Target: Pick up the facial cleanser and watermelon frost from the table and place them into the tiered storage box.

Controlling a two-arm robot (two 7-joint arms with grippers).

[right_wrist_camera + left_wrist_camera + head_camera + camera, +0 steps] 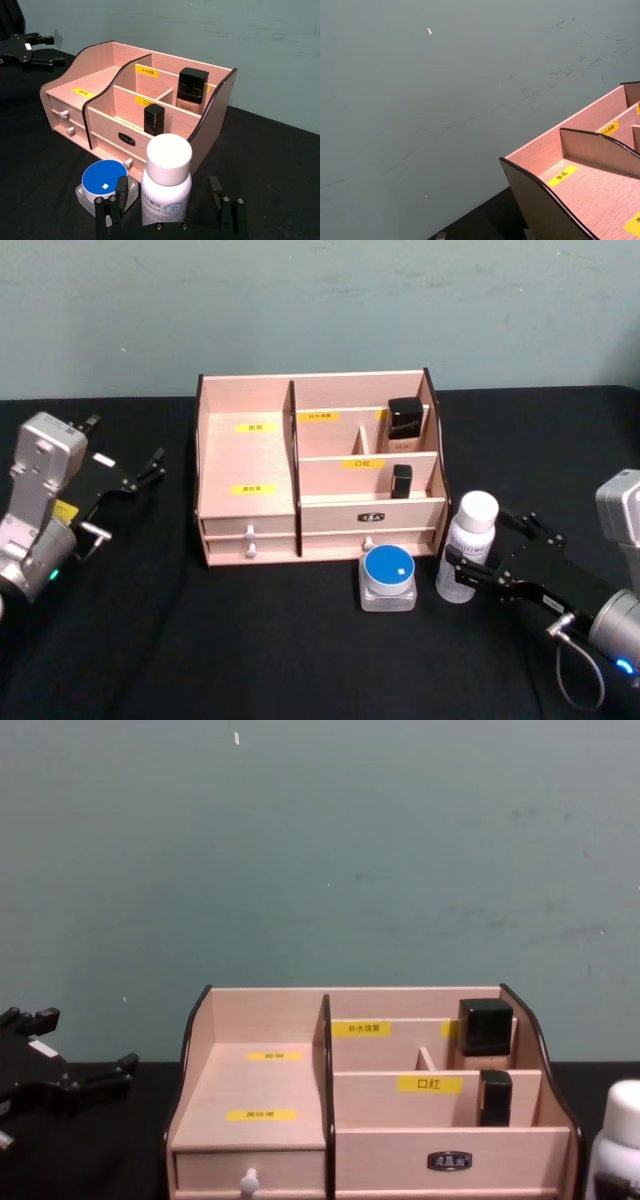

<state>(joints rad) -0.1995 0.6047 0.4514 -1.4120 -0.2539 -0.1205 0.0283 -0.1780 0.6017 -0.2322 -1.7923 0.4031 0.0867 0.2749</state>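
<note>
The right gripper point(168, 184) straddles the facial cleanser point(467, 540), fingers apart with a gap on each side, set for a side grasp. The watermelon frost point(388, 575) stands just beside the bottle, close to one finger, so clearance there is tight. Behind, the tiered storage box point(225, 455) offers a broad vacant left compartment. The left gripper point(130, 493) is parked at the table's left, fingers apart.

- The tiered storage box point(245, 455) is pale pinkish wood, matt with fine grain and dark edges; its yellow labels point(257, 427) look like paper.
- The facial cleanser point(165, 192) is smooth white plastic with a faint sheen.
- The watermelon frost point(388, 592) is a cloudy translucent jar with a smooth blue lid point(387, 565).
- My right hand point(168, 187) has matt black fingers point(121, 192).
- The counter point(300, 660) is matt black.
</note>
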